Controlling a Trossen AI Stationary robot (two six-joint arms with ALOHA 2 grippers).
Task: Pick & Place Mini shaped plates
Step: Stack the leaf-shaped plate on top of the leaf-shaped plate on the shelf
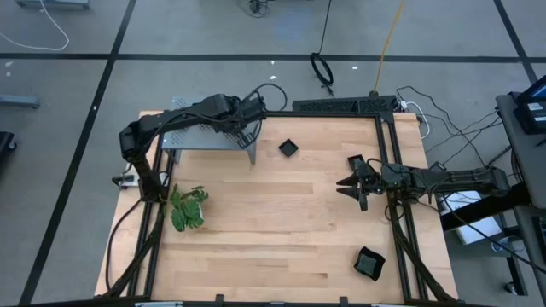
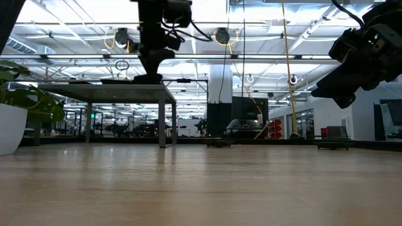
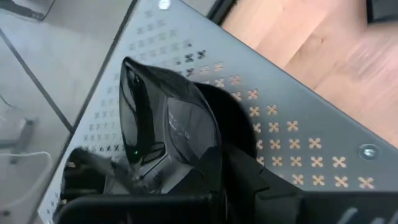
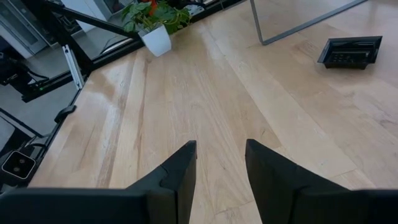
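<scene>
The left gripper (image 1: 250, 128) is clamped on a mini shaped plate (image 3: 168, 124) over the grey shelf (image 1: 192, 136) at eleven o'clock. The right gripper (image 1: 351, 182) (released, empty) hovers at three o'clock. Three more plates sit on the table (image 1: 273, 230): a square one (image 1: 288, 147) near twelve, one near two, another (image 1: 368, 263) near five.

The high camera is looking straight down on the whole wooden table (image 1: 281, 222). The low camera is sitting at tabletop level, facing across the boards toward the grey perforated shelf (image 2: 125, 93). The left wrist camera is hovering close above that shelf (image 3: 298, 124), which all three views are sharing. The right wrist camera is facing along the table toward the potted plant (image 4: 155, 22) beside the shelf's leg.
</scene>
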